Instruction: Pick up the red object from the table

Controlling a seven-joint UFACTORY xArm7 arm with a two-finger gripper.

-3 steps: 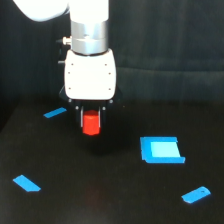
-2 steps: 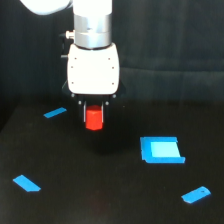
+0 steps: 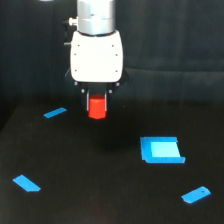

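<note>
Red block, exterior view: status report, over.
Tool shut on red block. Block held clear above the table. Blue pieces lie off to the sides, nothing in the way.

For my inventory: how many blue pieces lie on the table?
4: a thin strip far left, a square at right, a piece near left, another near right. None seems hidden.

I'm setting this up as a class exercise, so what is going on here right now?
One robot arm's gripper holds the red block in its jaws, lifted clear of the black table. Four blue pieces lie on the table: a flat square toward the exterior view's right and three thin slivers scattered around.
</note>
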